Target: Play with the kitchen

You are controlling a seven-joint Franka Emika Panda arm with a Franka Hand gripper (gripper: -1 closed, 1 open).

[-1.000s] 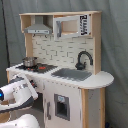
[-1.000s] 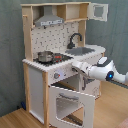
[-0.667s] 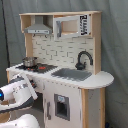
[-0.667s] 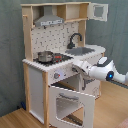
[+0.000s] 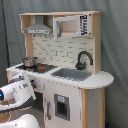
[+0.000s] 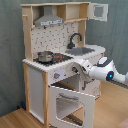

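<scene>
The kitchen (image 6: 55, 75) is seen standing on a wooden floor (image 6: 15, 120), a pot (image 6: 45, 56) carried on its counter (image 6: 37, 63).

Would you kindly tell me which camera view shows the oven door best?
The second exterior view: the oven door hangs open below the stovetop, its whole windowed panel visible. In the first exterior view the robot arm covers that corner of the kitchen, so the door cannot be made out.

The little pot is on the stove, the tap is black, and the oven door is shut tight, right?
Almost. The pot does sit on the stove and the tap is black, but the oven door is not shut. The second exterior view shows it swung down and open at the front of the kitchen.
</scene>
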